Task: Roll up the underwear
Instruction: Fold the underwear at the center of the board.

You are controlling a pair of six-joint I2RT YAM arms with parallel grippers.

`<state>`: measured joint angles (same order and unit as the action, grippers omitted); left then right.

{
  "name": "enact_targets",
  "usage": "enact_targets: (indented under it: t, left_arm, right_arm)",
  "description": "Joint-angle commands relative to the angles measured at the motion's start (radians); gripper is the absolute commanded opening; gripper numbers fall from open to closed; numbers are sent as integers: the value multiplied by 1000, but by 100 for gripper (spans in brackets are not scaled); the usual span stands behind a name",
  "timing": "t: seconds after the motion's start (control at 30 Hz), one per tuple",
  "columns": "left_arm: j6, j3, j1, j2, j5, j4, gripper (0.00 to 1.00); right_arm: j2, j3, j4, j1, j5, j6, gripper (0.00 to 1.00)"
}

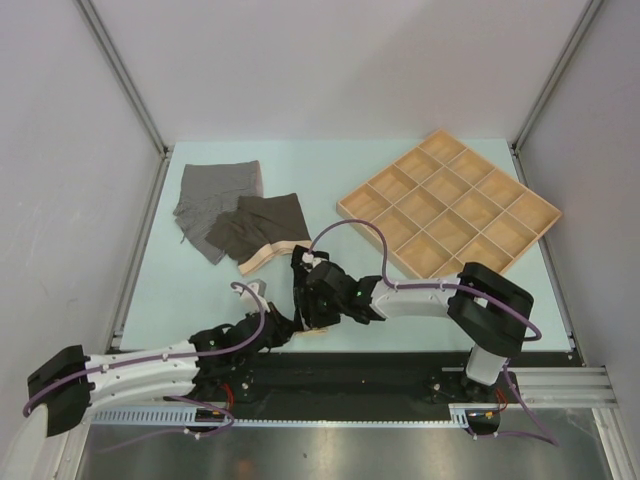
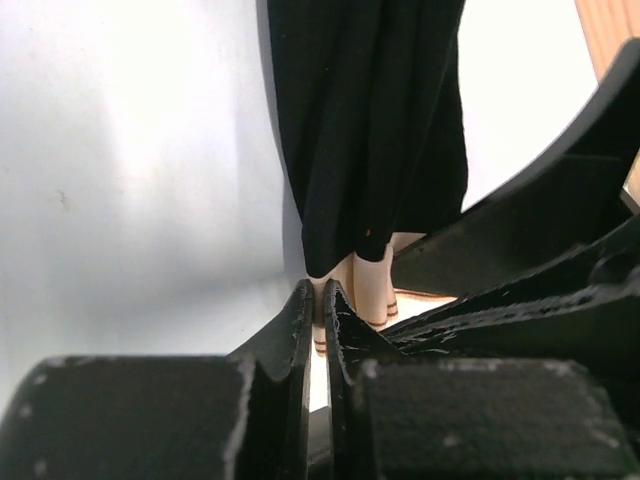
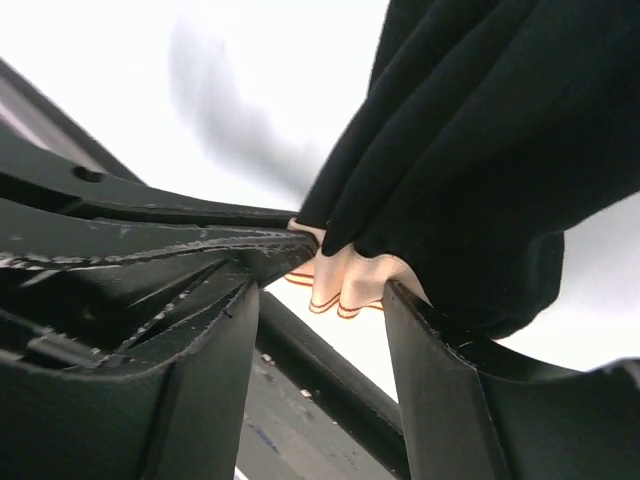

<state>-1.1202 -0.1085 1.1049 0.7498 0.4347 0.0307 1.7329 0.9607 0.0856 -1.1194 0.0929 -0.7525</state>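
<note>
The black underwear [image 2: 370, 130] with a cream, orange-edged waistband [image 3: 345, 280] lies at the table's near edge between both grippers. My left gripper [image 2: 322, 292] is shut on that waistband; in the top view it [image 1: 290, 328] sits low at the near edge. My right gripper [image 3: 345, 268] is partly open, and the bunched waistband hangs loosely between its fingertips; in the top view it [image 1: 308, 295] is just to the right of the left one. The dark brown underwear [image 1: 262, 225] and the heather grey underwear [image 1: 215, 200] lie overlapping at the back left.
The compartmented wooden tray [image 1: 548, 212] stands at the back right. The dark rail of the arm bases [image 1: 380, 375] runs along the near edge right in front of the grippers. White walls enclose the table at the left, right and back.
</note>
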Motion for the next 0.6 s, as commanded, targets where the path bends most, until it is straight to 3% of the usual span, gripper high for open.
enact_targets:
  t: [0.0, 0.57]
  left_arm:
    - [20, 27, -7, -49, 12, -77, 9]
    - [-1, 10, -7, -40, 27, -13, 7]
  right_arm:
    - [10, -43, -108, 18, 56, -21, 60]
    - [-194, -57, -113, 62, 103, -24, 72]
